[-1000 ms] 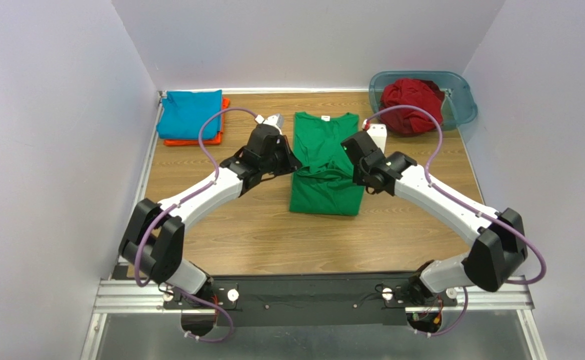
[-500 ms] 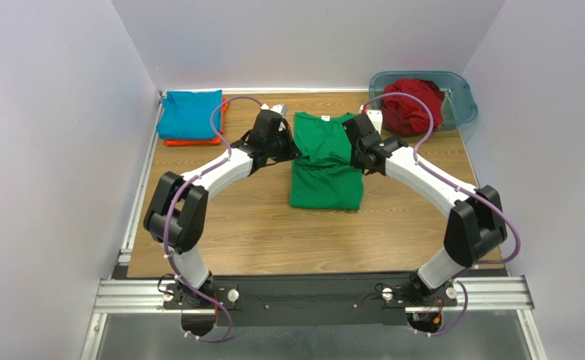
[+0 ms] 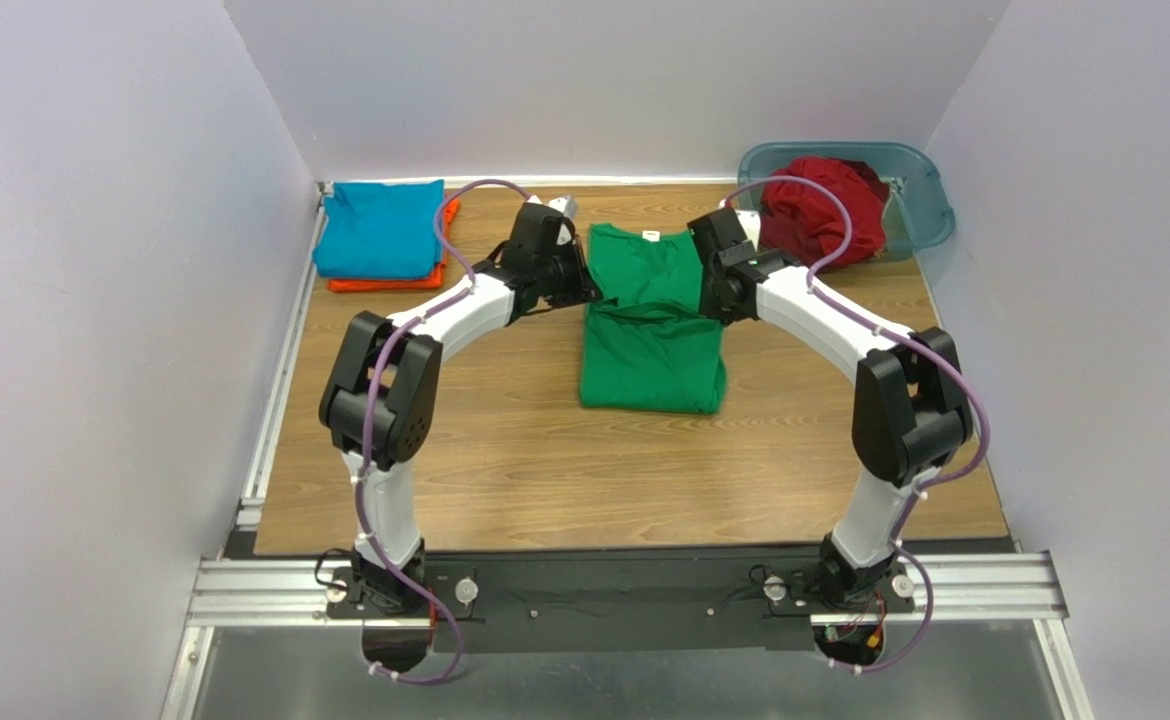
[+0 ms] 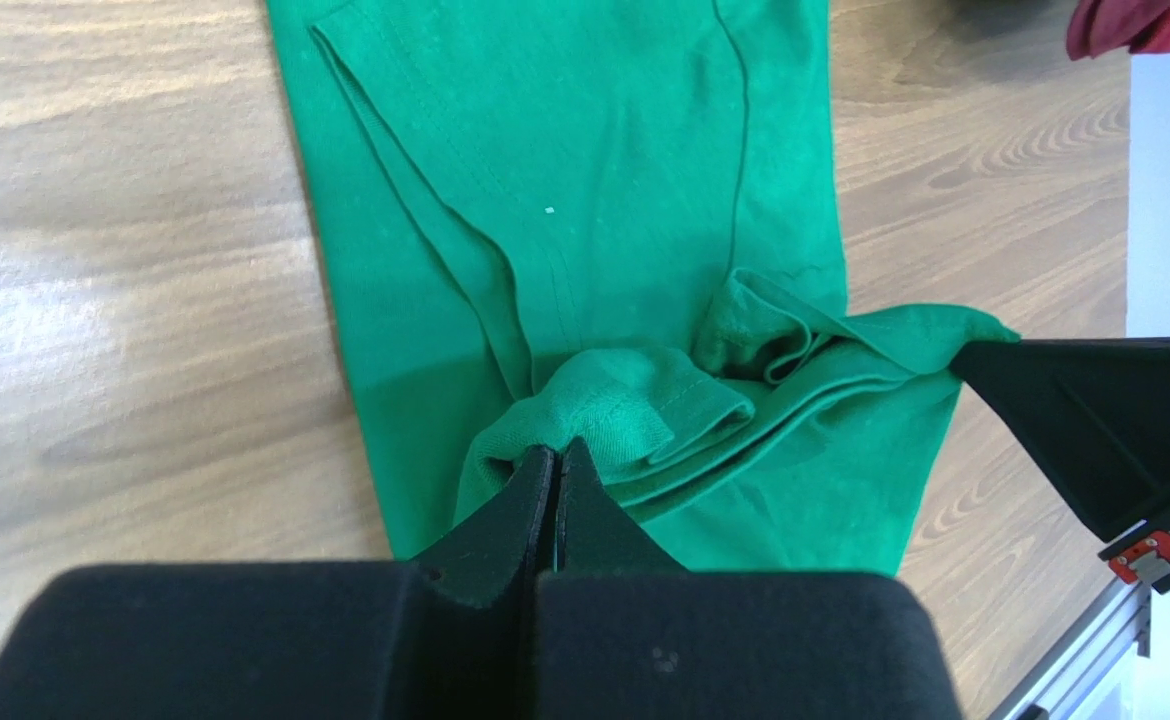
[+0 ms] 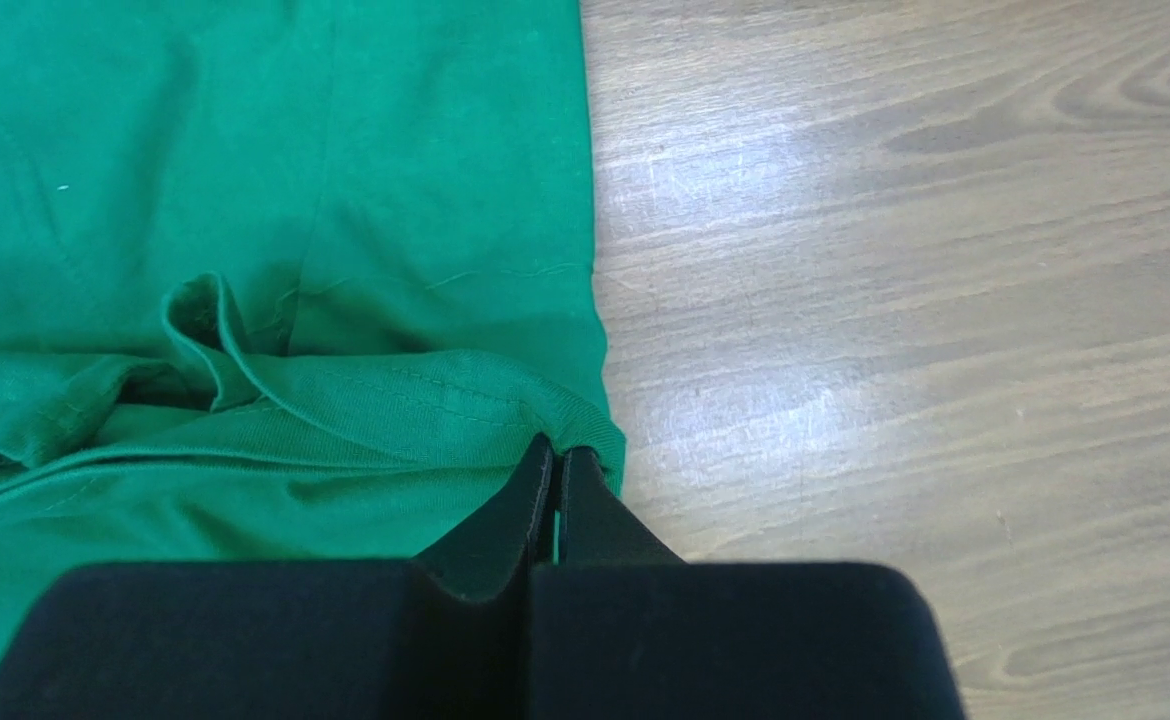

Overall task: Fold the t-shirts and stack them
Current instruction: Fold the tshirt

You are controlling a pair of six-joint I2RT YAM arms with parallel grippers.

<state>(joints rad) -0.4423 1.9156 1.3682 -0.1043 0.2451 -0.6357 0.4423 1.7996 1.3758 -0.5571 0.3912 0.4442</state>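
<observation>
The bright green t-shirt [image 3: 651, 323] lies in the middle of the table, its near end folded up over itself, the white tag [image 3: 651, 236] at the far collar. My left gripper [image 3: 591, 296] is shut on the folded edge at the shirt's left side; in the left wrist view the left gripper [image 4: 557, 450] pinches green cloth [image 4: 606, 255]. My right gripper [image 3: 714, 300] is shut on the folded edge at the right side, seen in the right wrist view, where the right gripper [image 5: 557, 450] grips the hem [image 5: 396, 390]. The teal-blue shirt [image 3: 378, 225] lies folded on the orange one [image 3: 396, 281] at the far left. The dark red shirt [image 3: 824, 203] sits in the tub.
The translucent blue-grey plastic tub [image 3: 922, 195] stands at the far right corner. White walls close the table on three sides. Bare wood [image 3: 621, 465] lies between the green shirt and the arm bases.
Both grippers have moved away from the bases toward the collar, carrying the shirt's near edge with them. The fold has grown and the shirt looks shorter.
</observation>
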